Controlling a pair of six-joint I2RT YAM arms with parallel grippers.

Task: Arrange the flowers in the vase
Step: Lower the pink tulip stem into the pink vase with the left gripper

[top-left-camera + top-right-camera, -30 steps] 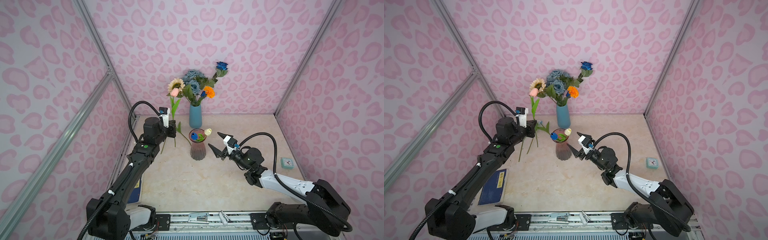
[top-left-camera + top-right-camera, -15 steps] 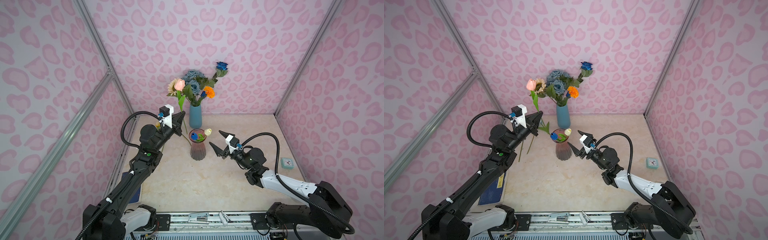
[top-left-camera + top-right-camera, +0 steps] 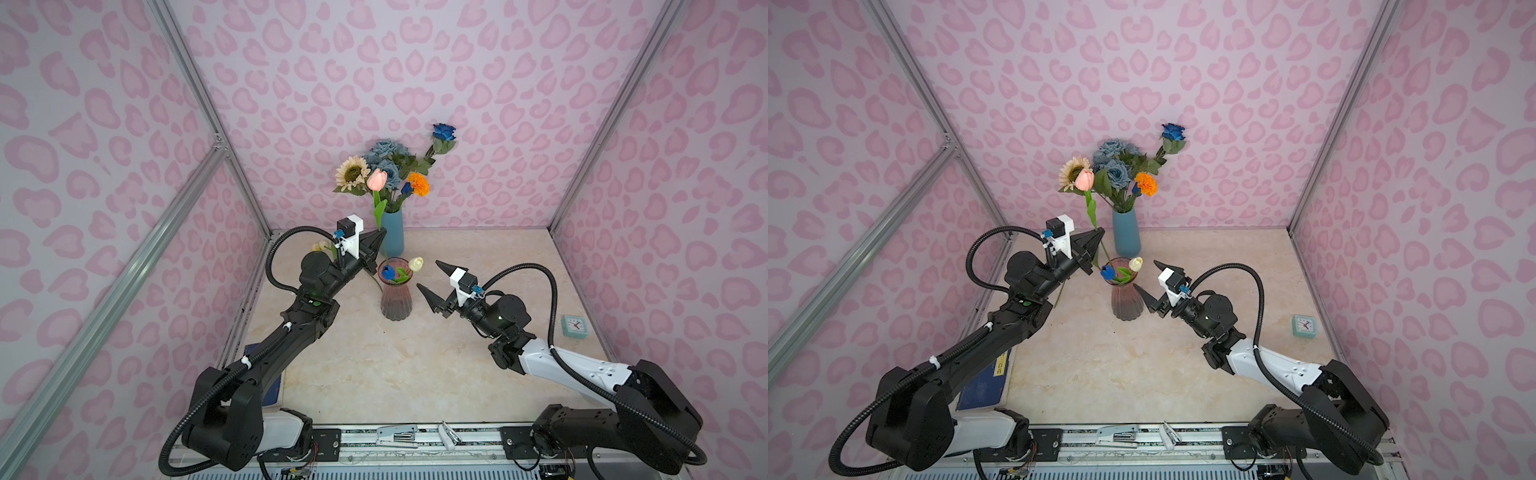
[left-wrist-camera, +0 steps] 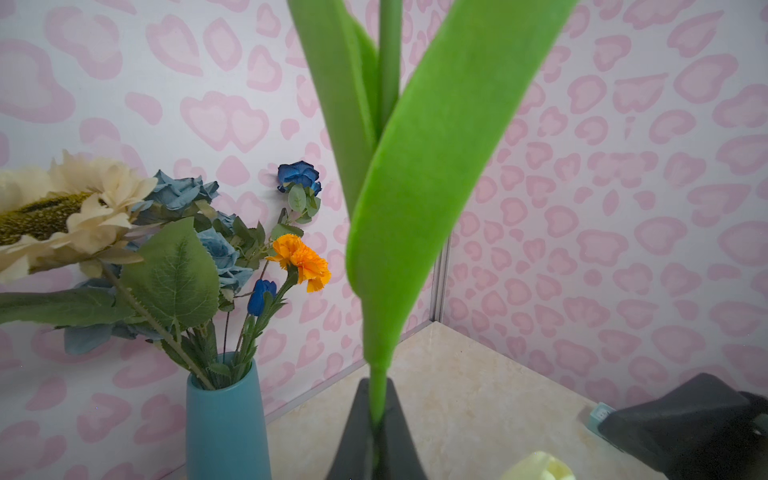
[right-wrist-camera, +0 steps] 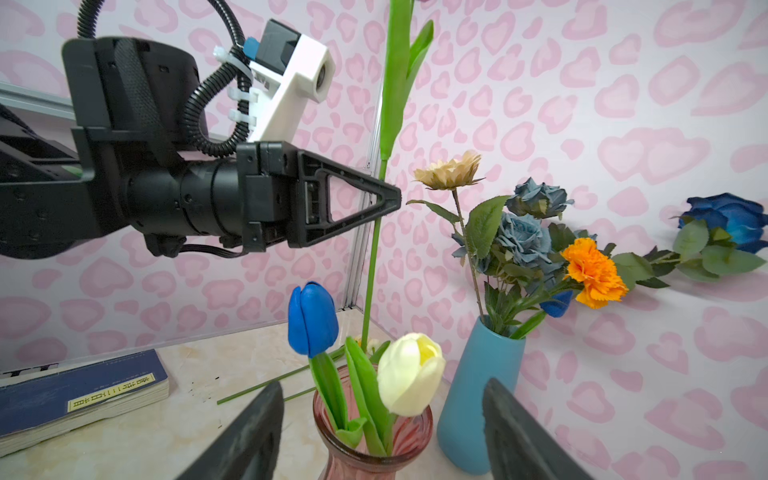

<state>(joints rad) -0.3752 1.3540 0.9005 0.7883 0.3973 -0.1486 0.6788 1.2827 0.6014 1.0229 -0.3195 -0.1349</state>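
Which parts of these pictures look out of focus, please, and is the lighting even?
Left wrist view: the pink tulip's leaf is soft near the lens, while the blue vase behind is sharp. Right wrist view: the right gripper's fingers blur at the edge; the white tulip is crisp. Both top views: even, soft light, faint shadows on the table.

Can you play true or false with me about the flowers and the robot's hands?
1. The left gripper is pinching the pink tulip by its stem. True.
2. The right gripper is shut tight. False: its jaws stand open, holding nothing, beside the pink glass vase.
3. A blue tulip and a white tulip stand in the pink glass vase. True.
4. The orange marigold is in the pink glass vase. False: it stands in the blue vase.
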